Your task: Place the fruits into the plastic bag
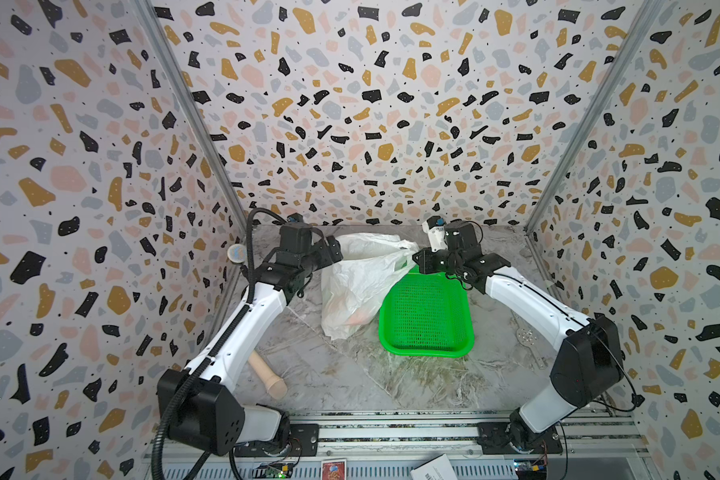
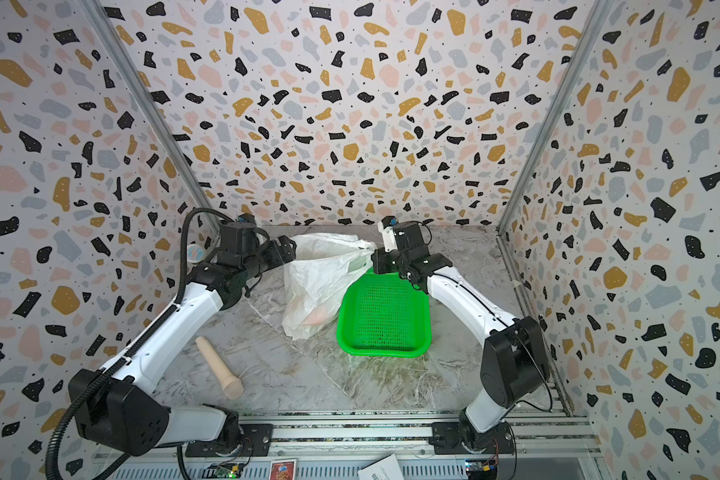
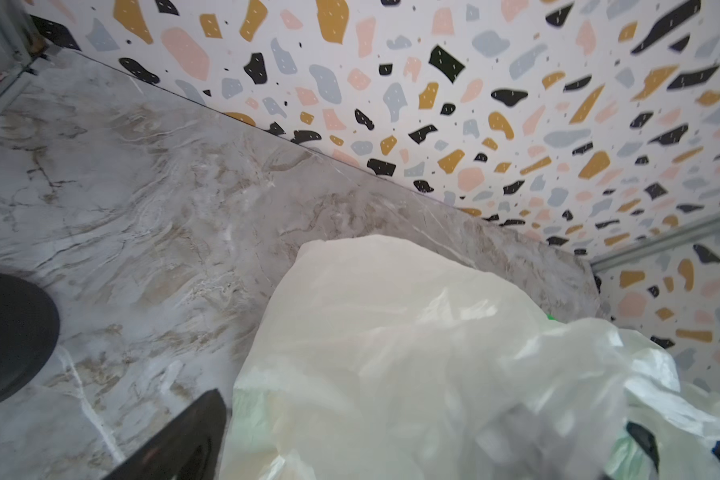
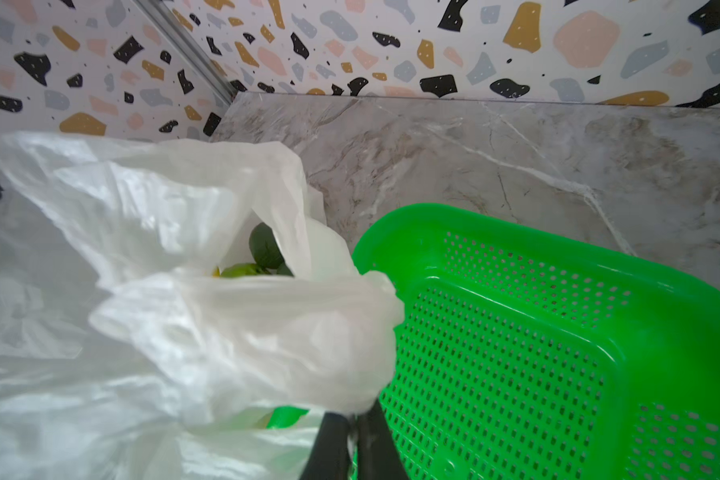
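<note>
Fruits [image 4: 256,257] lie inside the plastic bag [image 1: 362,274] — we spot a dark avocado [image 4: 267,245] and a light green fruit [image 4: 242,271] through its mouth, an orange [image 1: 358,318] showing low through its side. The bag touches the green basket [image 1: 427,316]. We see the right gripper [image 4: 354,419] pinching its rim, the left gripper [image 1: 336,249] spread wide around its opposite edge.

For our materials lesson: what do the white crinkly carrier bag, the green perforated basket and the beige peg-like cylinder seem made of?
The white crinkly carrier bag: thin plastic film, glossy and semi-translucent; it creases, and colours show through.
The green perforated basket: rigid moulded plastic, shiny; regular holes, smooth rounded rim.
The beige peg-like cylinder: smooth, matte; wood or plastic, hard to tell.
</note>
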Robot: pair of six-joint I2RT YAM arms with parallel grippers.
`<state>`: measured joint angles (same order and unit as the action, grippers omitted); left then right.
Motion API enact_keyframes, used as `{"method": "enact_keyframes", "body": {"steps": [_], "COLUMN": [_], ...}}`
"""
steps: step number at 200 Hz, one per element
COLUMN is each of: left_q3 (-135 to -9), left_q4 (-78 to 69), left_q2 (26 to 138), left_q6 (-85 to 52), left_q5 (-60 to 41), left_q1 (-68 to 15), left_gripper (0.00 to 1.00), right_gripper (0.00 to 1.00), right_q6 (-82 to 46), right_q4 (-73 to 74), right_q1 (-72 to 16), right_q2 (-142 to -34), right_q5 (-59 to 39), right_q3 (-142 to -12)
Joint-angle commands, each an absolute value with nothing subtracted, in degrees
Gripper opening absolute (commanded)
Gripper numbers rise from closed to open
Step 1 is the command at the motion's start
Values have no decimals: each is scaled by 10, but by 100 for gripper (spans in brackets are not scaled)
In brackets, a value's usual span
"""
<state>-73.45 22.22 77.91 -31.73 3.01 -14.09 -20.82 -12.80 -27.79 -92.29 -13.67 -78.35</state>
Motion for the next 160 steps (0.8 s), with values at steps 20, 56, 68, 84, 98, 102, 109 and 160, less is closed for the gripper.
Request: {"method": "enact_keyframes", "body": {"steps": [20, 56, 68, 84, 98, 102, 109, 160], "left_q3": [-768, -747, -741, -740, -737, -737, -738, -783], "left_q4": [240, 190, 160, 130, 106, 101, 93, 152], "left_q2": [766, 757, 753, 753, 752, 751, 749, 708], "left_q6": [-296, -285, -287, -300, -313, -317, -320, -251], "left_q5": [103, -5, -69, -132, -171, -179, -194, -124], "left_q1": [-103, -102, -102, -102, -102, -102, -102, -102], "left_gripper": [99, 100, 100, 100, 100, 100, 100, 99], "right_gripper": [55, 63, 63, 63, 63, 63, 63, 63], "right_q6": [-207, -200, -198, -199, -203, -204, -206, -221], "right_q4": [-77, -58, -58, -57, -55, -55, -55, -21], "right_q1": [-270, -256, -250, -241, -231, -228, -222, -141], "right_q2": [-860, -808, -799, -788, -780, -778, -775, -701], "right_q5": [-123, -107, -107, -106, -106, -106, -106, -49], "right_q3": [-773, -747, -741, -730, -721, -717, -713, -637]}}
